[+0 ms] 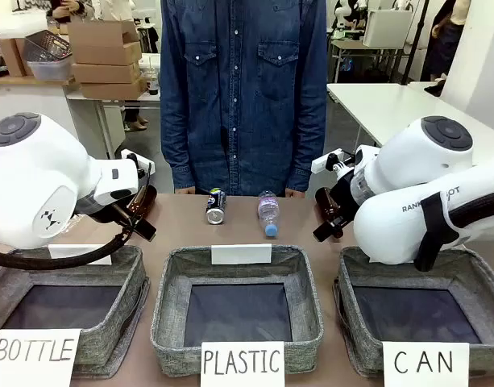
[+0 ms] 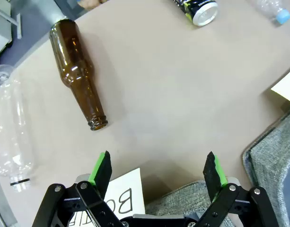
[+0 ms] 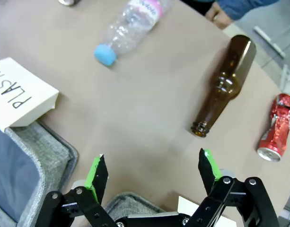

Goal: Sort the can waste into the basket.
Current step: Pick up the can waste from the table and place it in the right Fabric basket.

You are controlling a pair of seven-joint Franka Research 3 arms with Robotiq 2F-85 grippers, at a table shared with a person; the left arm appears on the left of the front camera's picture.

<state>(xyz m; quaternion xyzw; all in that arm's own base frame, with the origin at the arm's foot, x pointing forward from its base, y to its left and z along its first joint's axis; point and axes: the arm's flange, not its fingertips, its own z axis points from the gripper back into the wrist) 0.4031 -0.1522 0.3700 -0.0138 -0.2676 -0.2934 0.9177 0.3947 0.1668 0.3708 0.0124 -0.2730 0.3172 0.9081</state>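
Both cans are out on the table (image 1: 174,234), neither inside the CAN basket (image 1: 351,330). The CAN basket sits at the near right of the front view with its white sign (image 1: 425,363) in front

Dark can (image 1: 216,205) lies on its side beyond the CAN basket and well to its left, near the person in the denim shirt (image 1: 242,89). Its silver end faces the robot

Clear bottle (image 1: 267,213) with a blue cap lies between the dark can and the CAN basket, just beside the can

Red can (image 3: 275,128), dented, lies on its side past the CAN basket's far side, seen in the right wrist view. A brown bottle (image 3: 225,85) lies just beside it, apart from it and not touching

Second brown bottle (image 2: 78,75) lies far left of the CAN basket, seen in the left wrist view, with a clear plastic bottle (image 2: 12,127) next to it

Right gripper (image 3: 152,161) hangs over the CAN basket's far edge, fingers spread wide and holding nothing

Left gripper (image 2: 157,158) is well left of the CAN basket, above bare table by the BOTTLE card (image 2: 121,198), fingers also spread wide with nothing between them
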